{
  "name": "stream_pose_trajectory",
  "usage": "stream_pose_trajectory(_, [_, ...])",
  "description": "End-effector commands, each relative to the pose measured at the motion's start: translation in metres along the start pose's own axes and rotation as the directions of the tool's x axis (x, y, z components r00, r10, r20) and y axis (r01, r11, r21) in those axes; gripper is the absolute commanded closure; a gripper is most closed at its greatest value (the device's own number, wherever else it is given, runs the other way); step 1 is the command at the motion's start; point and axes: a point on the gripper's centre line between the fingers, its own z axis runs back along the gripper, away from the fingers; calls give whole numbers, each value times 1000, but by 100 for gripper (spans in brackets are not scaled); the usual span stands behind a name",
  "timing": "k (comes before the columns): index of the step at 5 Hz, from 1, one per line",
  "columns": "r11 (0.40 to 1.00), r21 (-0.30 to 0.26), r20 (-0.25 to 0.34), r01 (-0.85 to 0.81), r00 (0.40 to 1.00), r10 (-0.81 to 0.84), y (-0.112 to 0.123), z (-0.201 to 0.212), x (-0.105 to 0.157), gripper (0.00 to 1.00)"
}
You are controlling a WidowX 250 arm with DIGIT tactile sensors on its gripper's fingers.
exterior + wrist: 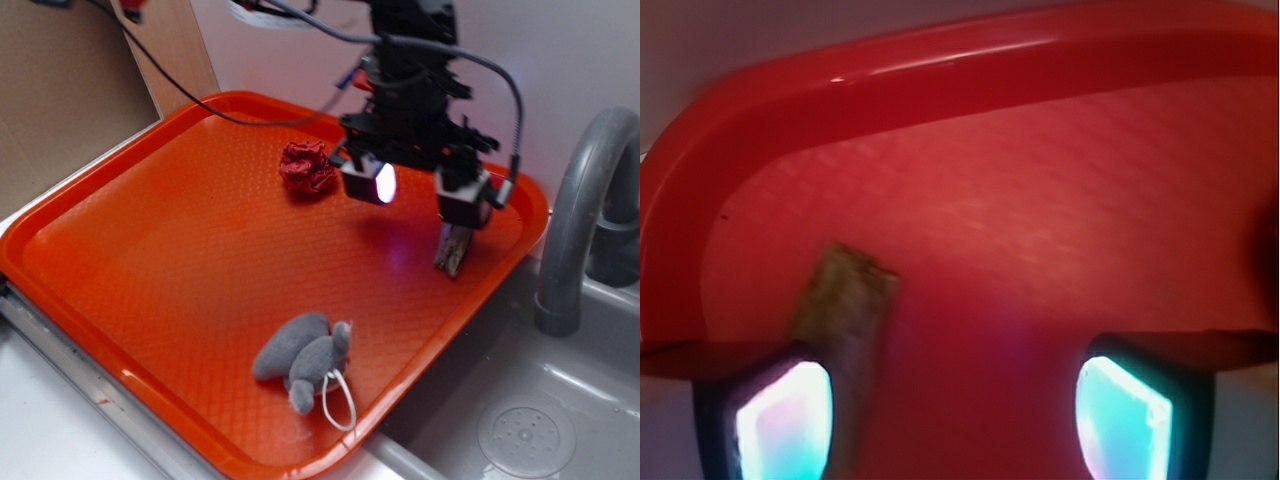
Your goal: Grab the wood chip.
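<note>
Underneath, orange tray beside grey sink

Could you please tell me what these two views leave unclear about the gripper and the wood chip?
- Contact: the wood chip sits beside one finger; the wrist view is too blurred to show touching.
- The chip's top in the exterior view: hidden behind the gripper finger.
- Chip resting on the tray or lifted: clear, it rests on the tray.

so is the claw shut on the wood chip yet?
No, the claw is open, its two pads far apart, and the wood chip stands by only one pad on the orange tray.
</note>
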Motion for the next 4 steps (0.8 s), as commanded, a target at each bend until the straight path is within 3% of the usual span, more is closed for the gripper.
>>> stream_pose_trajectory(1, [993,-91,29,80,997,-77,-43,5,-11,0])
stream_pose_trajectory(2, [995,-46,4,85,996,-85,-53,2,-27,0])
stream_pose_trajectory(3, [993,-20,-8,114,993,-114,-57,1,-31,100])
stream_pose_trajectory(4, [991,9,-5,132,991,-132,-61,1,-37,100])
